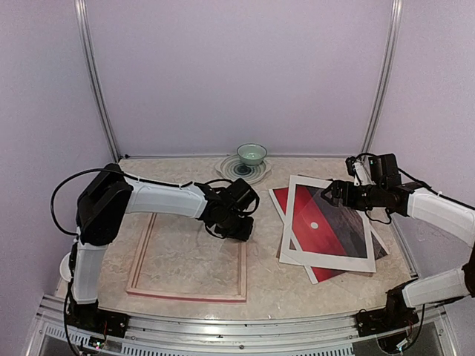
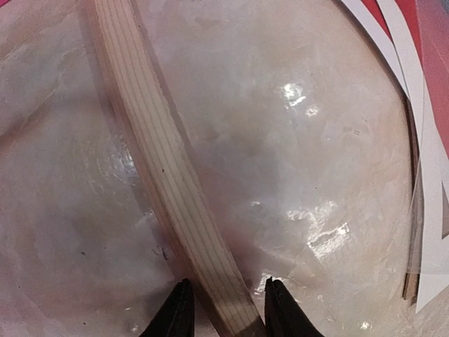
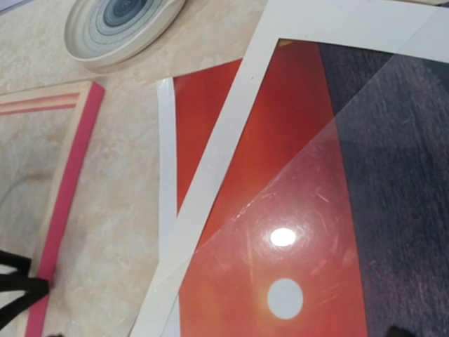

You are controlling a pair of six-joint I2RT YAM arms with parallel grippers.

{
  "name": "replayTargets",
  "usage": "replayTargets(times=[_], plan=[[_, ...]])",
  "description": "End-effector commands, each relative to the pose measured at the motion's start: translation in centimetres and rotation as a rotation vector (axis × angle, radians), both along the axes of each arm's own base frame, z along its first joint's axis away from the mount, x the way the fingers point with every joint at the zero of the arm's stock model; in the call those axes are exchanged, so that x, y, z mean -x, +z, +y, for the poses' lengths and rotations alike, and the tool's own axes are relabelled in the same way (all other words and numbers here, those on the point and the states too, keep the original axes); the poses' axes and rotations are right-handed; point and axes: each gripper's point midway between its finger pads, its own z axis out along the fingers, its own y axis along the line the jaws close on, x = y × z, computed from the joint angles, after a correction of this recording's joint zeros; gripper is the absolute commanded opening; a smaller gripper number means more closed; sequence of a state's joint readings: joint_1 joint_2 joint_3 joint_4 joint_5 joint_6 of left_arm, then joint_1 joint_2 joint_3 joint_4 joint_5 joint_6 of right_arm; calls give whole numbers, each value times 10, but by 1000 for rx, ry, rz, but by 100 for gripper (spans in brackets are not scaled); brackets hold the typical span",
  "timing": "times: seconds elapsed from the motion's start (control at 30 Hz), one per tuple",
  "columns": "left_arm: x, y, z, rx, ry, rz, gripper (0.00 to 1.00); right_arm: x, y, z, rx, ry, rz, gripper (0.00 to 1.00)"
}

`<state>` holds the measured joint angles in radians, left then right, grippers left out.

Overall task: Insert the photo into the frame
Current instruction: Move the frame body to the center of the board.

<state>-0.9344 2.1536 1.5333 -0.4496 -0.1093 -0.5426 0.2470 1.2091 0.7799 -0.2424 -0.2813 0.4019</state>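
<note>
one frame [image 1: 185,295], one photo [image 1: 280,200], one white mat [image 1: 326,260], one plate [image 1: 256,175] with one bowl [image 1: 251,153] on it, and two arms.

the frame lies flat on the left half of the table [image 1: 261,291], pale wood side up, with pink showing along its outer edge in the right wrist view. its near rail runs close to the table's front edge, and only bare tabletop shows inside the four rails.

the photo lies flat on the right half, well apart from the frame. the mat rests on top of it at a different angle, so red corners stick out past the mat's left and near edges. the sun dot shows through the mat's opening. in the right wrist view one clear sheet [image 3: 393,175] covers part of the print. a thin brown edge [image 2: 409,281] peeks from under the stack; i cannot tell what it belongs to.

a strip of bare table separates the frame's right rail from the stack's left corner. the plate sits at the back, above that strip. the stack's right side comes near the table's right edge.

the left gripper [image 1: 231,226] is down at the frame's right rail. in its wrist view the rail passes between the two fingertips [image 2: 179,316], close on both sides; i cannot tell whether they pinch it. the right gripper [image 1: 332,194] hangs spread wide over the mat's far edge, holding nothing.
</note>
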Motion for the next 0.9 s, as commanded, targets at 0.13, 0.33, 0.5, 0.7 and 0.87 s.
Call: replayTargets(times=[0.13, 0.33, 0.5, 0.7, 0.87], plan=[[2, 3, -34, 73, -67, -1, 23, 0, 7, 5, -6, 15, -5, 99], [-4, -1, -41, 52, -72, -8, 24, 0, 7, 5, -6, 12, -4, 99], [-20, -5, -36, 61, -8, -10, 25, 1, 4, 5, -9, 9, 2, 99], [-37, 0, -38, 104, 26, -12, 25, 2, 3, 5, -11, 10, 6, 99], [-45, 2, -43, 126, 44, -11, 25, 3, 3, 4, -9, 7, 5, 99]])
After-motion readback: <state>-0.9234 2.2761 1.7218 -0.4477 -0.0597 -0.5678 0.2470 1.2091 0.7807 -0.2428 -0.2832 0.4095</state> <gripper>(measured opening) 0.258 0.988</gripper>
